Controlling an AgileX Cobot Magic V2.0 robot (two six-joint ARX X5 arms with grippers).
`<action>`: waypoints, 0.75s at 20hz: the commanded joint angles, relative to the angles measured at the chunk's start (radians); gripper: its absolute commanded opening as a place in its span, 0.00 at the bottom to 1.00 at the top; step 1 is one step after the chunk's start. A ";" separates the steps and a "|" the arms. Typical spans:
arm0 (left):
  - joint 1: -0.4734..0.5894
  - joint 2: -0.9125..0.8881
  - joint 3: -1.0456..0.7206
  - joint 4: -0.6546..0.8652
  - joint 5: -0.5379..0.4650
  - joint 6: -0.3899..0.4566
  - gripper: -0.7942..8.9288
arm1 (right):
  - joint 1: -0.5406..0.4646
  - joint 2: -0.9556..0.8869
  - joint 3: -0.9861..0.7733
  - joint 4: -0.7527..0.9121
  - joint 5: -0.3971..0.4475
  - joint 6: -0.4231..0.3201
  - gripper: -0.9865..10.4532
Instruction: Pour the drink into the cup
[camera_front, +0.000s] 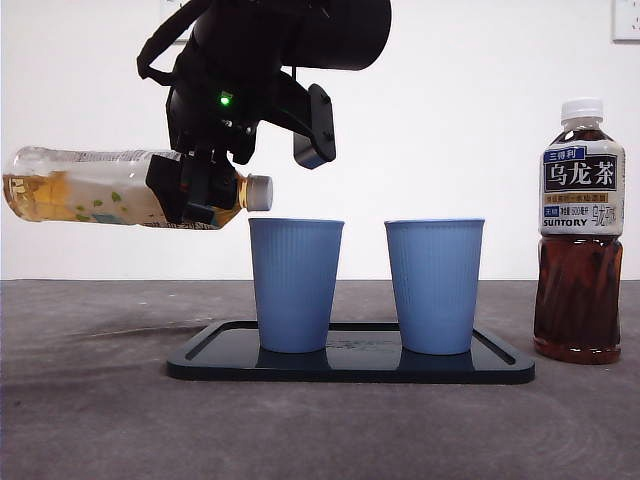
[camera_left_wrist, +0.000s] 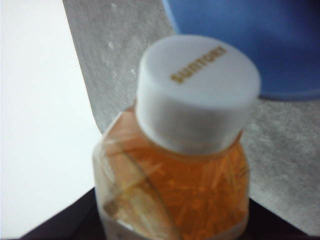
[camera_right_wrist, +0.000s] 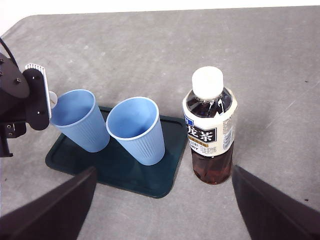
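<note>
Left claw (camera_front: 205, 195) grips the capped tea bottle (camera_front: 100, 187) sideways, hiding its neck label.

**Colours and patterns on the table**

Clear plastic bottle of pale amber tea (camera_front: 90, 186): white cap, label with green leaf specks. Two ribbed light-blue paper cups (camera_front: 295, 285) (camera_front: 434, 286). Flat dark glossy tray (camera_front: 210, 352). Dark brown oolong tea bottle (camera_front: 580, 232), right: white cap, navy-and-cream label, white characters. Mottled grey tabletop (camera_front: 90, 420).

Plain white wall (camera_front: 480, 120) behind grey table (camera_front: 90, 420); even light.
</note>
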 joint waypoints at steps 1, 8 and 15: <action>-0.011 0.018 0.032 0.009 -0.045 0.044 0.29 | 0.001 0.004 0.016 0.013 0.000 -0.007 0.46; -0.011 0.018 0.032 0.020 -0.066 0.060 0.29 | 0.001 0.004 0.016 0.012 0.000 -0.006 0.46; -0.017 -0.045 0.032 0.015 -0.078 -0.158 0.29 | 0.001 0.005 0.014 -0.001 -0.001 -0.004 0.46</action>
